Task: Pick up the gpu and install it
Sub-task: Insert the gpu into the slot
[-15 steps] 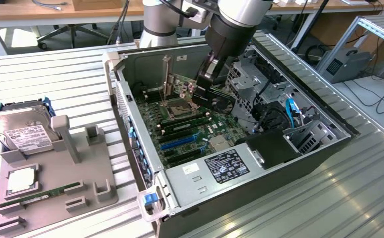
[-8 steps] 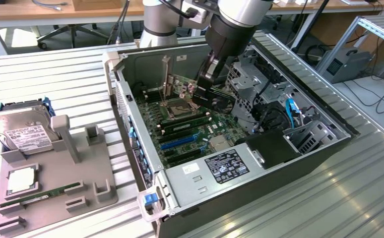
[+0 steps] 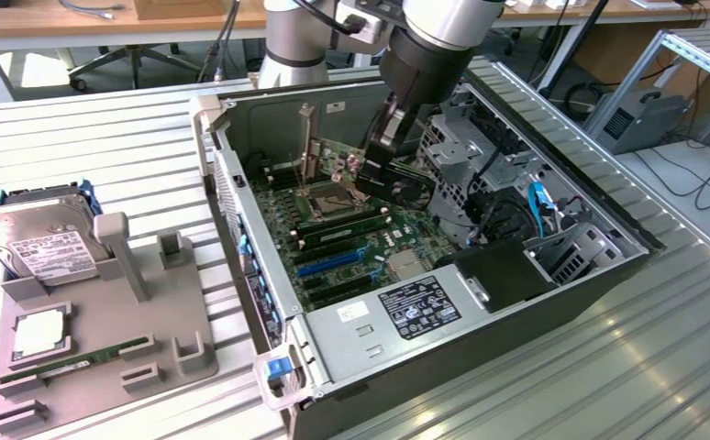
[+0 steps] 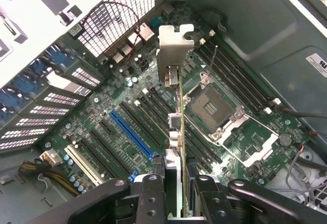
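Note:
My gripper (image 3: pixel 380 158) is inside the open computer case (image 3: pixel 600 275), shut on the gpu (image 3: pixel 406 188). I hold the card on edge above the motherboard (image 3: pixel 368 247). In the wrist view the gpu (image 4: pixel 180 111) runs edge-on away from my gripper (image 4: pixel 179 201), clamped between the black fingers (image 4: pixel 152 196). Its silver bracket (image 4: pixel 173 50) is at the far end, toward the case's rear grille. The card hangs above the board, near the black slots between the blue slot (image 4: pixel 130 137) and the CPU socket (image 4: pixel 212 106). I cannot tell whether its lower edge touches a slot.
A grey fixture tray (image 3: pixel 147 302) at the exterior view's left holds a hard drive (image 3: pixel 37 240), a CPU chip (image 3: pixel 39 335) and a green memory stick (image 3: pixel 76 360). Drive cages (image 3: pixel 460 147), cables (image 3: pixel 538 206) and the power supply (image 3: pixel 416 307) crowd the case around my arm.

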`<action>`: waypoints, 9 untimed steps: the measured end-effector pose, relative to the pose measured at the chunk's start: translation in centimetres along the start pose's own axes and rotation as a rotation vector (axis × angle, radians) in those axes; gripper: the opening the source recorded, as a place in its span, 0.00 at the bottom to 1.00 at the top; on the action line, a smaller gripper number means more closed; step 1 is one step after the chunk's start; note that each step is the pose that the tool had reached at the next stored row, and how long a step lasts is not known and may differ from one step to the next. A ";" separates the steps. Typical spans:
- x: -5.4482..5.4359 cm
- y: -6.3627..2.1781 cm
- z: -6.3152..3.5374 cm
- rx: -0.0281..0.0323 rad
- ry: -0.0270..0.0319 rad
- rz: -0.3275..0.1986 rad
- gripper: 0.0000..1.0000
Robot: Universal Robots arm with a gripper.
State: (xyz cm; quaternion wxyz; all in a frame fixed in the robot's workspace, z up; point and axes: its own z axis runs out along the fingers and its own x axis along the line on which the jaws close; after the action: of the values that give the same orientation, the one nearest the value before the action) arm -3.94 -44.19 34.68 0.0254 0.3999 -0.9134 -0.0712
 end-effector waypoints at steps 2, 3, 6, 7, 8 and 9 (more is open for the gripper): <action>0.0 0.00 0.00 0.0000 0.0004 -0.003 0.27; 0.0 0.00 0.00 0.0000 0.0008 -0.005 0.27; 0.0 0.00 0.00 -0.0001 0.0015 -0.009 0.27; 0.0 0.00 0.00 -0.0001 0.0016 -0.010 0.27; 0.0 0.00 0.00 -0.0001 0.0018 -0.012 0.27; 0.0 0.00 0.00 -0.0001 0.0020 -0.013 0.27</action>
State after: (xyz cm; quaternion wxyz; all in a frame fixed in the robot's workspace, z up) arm -3.94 -44.19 34.68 0.0259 0.4058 -0.9108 -0.0710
